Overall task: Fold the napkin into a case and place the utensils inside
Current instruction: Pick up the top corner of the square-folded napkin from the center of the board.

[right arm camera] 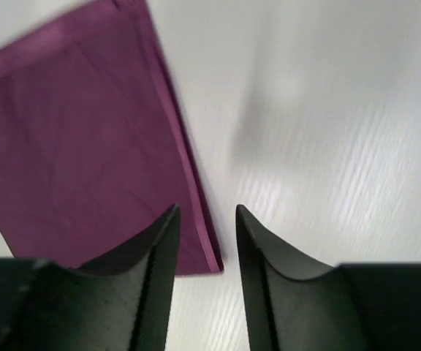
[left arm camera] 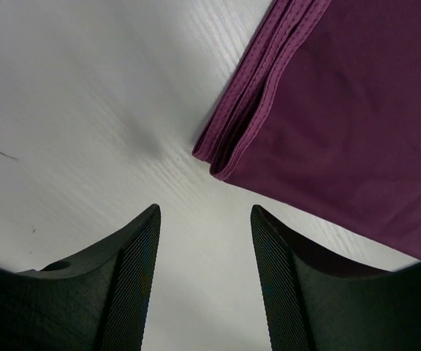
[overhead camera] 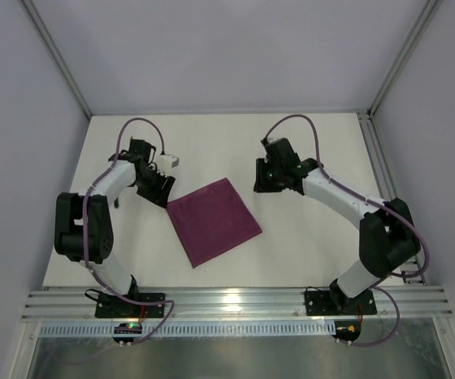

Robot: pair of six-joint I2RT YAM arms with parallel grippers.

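Note:
The napkin (overhead camera: 214, 221) lies flat in the middle of the table as a folded magenta-purple square, turned like a diamond. In the left wrist view its layered corner (left arm camera: 221, 157) sits just ahead of my left gripper (left arm camera: 205, 212), which is open with only bare table between the fingers. My left gripper (overhead camera: 163, 189) hovers at the cloth's left corner. My right gripper (overhead camera: 262, 183) is to the right of the far corner, open and holding nothing. The right wrist view shows the napkin (right arm camera: 79, 146) with its edge running in front of the open right gripper (right arm camera: 207, 210). The utensils are mostly hidden by my left arm, with a dark end showing beside it.
White enclosure walls and metal corner posts (overhead camera: 58, 63) surround the table. An aluminium rail (overhead camera: 235, 304) carries both arm bases along the near edge.

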